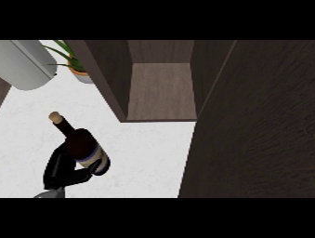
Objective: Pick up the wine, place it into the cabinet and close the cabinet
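Wine [84, 146] sits low at the left of the head view, a dark bottle with a pale band round its body and a cork-coloured top on a slim neck, leaning so the neck points up and to the left over the white counter [139, 153]. I judge it heavy for its size, rigid, smooth and breakable, so a knock against the cabinet's edge would matter; the wide body near the band is the sensible place to hold it, since the neck gives less to wrap and lets the weight swing. That is where the hand is: a black hand [62, 171] coming in from the lower edge has its fingers curled round the lower body of the bottle, partly hidden behind it. From its place at the left it is most likely the left hand, though the forearm barely shows. The wrist is low and the fingers reach up along the glass, which matches the tilt of the bottle. Whether the base rests on the counter or is lifted clear I cannot tell. The right hand shows nowhere. The cabinet [161, 88] stands open above and to the right, its wooden floor bare, with a dark door panel [269, 130] filling the right side. A potted plant [77, 69] sits beside the cabinet's left wall.
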You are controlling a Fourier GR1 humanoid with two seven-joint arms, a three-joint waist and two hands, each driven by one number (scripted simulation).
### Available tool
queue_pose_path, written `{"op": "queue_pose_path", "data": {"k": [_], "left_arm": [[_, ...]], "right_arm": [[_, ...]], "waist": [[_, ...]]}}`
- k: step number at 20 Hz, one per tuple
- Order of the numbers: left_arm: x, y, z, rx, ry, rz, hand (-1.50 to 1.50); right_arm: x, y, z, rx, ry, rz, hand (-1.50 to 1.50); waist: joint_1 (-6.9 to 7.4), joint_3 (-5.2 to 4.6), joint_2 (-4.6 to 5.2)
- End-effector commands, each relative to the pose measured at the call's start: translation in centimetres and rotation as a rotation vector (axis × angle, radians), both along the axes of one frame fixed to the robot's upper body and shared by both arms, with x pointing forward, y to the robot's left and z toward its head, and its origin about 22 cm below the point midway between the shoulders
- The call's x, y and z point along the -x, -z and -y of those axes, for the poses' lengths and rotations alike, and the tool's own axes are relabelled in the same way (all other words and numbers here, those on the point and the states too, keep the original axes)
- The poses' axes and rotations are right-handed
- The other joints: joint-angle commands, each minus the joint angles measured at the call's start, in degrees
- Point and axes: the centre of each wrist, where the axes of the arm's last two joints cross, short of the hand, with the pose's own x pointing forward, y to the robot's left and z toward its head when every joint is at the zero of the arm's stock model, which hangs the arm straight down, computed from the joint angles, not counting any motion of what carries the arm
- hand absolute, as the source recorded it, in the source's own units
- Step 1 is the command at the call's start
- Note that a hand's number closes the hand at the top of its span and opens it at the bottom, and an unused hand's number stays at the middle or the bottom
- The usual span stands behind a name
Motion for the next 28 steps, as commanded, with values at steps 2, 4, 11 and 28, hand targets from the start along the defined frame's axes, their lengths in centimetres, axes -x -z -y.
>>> {"op": "queue_pose_path", "data": {"k": [2,4,11,28], "left_arm": [[2.4,1.0,0.1,-0.049,-0.001,0.055,1.50],[0.1,0.0,0.4,-0.073,-0.009,0.095,1.50],[1.9,1.5,-0.6,-0.064,-0.033,0.088,1.50],[0.4,-3.5,5.3,0.019,0.153,0.149,1.50]], "right_arm": [[2.9,-2.4,1.5,-0.064,0.028,0.098,-1.50],[2.4,-2.1,1.0,-0.049,0.027,0.094,-1.50],[3.8,-1.9,1.9,-0.061,0.016,0.097,-1.50],[3.9,-2.4,2.7,-0.039,0.014,0.112,-1.50]], "waist": [[0.39,0.01,-0.06],[0.40,-0.01,0.03],[0.00,0.05,0.01],[0.39,0.09,-0.03]]}}
